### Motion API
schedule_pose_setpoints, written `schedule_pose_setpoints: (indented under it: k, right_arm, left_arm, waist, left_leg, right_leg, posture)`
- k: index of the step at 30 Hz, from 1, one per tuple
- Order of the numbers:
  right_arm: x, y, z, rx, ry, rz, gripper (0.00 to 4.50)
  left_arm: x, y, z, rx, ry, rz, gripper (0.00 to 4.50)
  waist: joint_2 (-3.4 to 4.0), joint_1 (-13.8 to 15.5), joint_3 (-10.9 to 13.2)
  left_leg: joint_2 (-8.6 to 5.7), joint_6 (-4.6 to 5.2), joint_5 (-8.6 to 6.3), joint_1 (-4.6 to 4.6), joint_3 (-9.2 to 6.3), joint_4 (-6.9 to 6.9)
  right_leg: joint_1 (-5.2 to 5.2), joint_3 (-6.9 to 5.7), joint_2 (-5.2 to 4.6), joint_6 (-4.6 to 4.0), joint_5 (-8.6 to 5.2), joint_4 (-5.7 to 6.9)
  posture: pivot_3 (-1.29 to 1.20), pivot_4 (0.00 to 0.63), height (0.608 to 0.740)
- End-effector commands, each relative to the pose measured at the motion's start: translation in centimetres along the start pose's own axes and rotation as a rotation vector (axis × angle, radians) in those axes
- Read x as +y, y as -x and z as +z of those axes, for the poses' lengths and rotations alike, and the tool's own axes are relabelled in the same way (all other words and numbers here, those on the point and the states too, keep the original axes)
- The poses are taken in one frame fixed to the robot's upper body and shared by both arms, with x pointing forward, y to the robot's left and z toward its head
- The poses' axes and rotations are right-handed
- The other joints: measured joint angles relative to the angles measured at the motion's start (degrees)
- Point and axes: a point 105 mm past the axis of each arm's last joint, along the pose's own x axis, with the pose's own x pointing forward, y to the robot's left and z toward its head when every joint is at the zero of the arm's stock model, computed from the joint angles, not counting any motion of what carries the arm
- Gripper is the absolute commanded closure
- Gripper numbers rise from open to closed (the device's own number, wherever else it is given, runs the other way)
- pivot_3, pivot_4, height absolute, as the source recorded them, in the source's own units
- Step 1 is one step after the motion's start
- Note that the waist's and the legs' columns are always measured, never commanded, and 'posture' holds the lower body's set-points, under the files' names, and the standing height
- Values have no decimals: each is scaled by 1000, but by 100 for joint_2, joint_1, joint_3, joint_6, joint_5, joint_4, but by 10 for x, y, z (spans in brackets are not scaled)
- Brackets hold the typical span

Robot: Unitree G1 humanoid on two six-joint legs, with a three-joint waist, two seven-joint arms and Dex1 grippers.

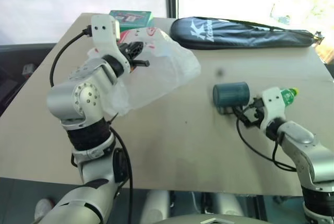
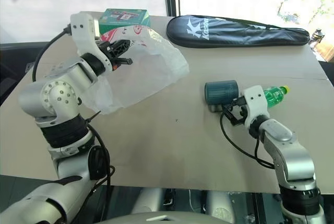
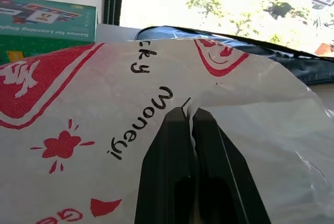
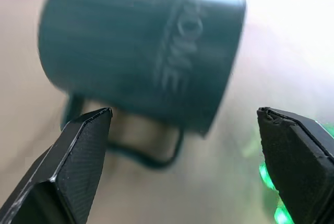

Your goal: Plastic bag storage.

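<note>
So the left gripper (image 3: pixel 189 117) is clamped tight on a fold of the plastic bag (image 1: pixel 156 72), fingers pressed together with just thin film between them. The bag hangs off that pinch and drapes down onto the table (image 1: pixel 172 145), most of it bunched loosely just below and beyond the fingertips. Past it sit a green box (image 3: pixel 47 20) and the long black racket cover (image 1: pixel 245 32).

The right gripper (image 4: pixel 182 125) is spread wide with nothing in it, lined up right in front of a dark green cup (image 2: pixel 221 92) lying on its side, handle toward the table. A green bottle (image 2: pixel 274 94) lies just beside that hand.

What worries me:
- The pinch only has a small bit of film. A quick pull could let it slide out or tear it.
- The cup is on its side, so a nudge from one finger would probably roll it away instead of seating it between the jaws.
- The bag is way bigger than the cup, so stuffing it in loose probably means it springs back out.
- The bottle is close enough to get knocked.
</note>
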Motion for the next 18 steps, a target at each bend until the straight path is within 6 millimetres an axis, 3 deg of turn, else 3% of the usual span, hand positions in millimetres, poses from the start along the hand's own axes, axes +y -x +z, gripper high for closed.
schedule_pose_setpoints:
  k: [1,4,12,18]
  right_arm:
    - [-1,-7,9,-34,10,56,0]
    - [7,-15,16,-57,-12,149,791]
    - [24,-18,35,-128,-65,266,4434]
    - [44,-10,52,-192,-84,374,4434]
  left_arm:
    - [-3,6,12,-53,-5,-1,4410]
    - [-4,7,15,-53,-9,-3,4500]
    - [-4,10,13,-23,-8,-21,4500]
    - [-8,7,15,-19,31,-49,4500]
  waist:
    - [0,-2,0]
    - [1,-5,1]
    - [2,-6,2]
    - [1,-2,3]
  left_leg:
    - [0,0,0,0,0,0]
    - [1,0,0,0,0,-1]
    - [1,0,0,0,1,-4]
    - [0,0,0,-1,1,-4]
  right_leg:
    - [0,-1,0,0,0,0]
    - [0,0,2,0,0,0]
    - [-2,1,0,-1,0,0]
    - [-2,0,-2,-1,0,-1]
  posture:
    - [0,150,740]
    - [0,150,740]
    - [0,150,740]
    - [0,150,740]
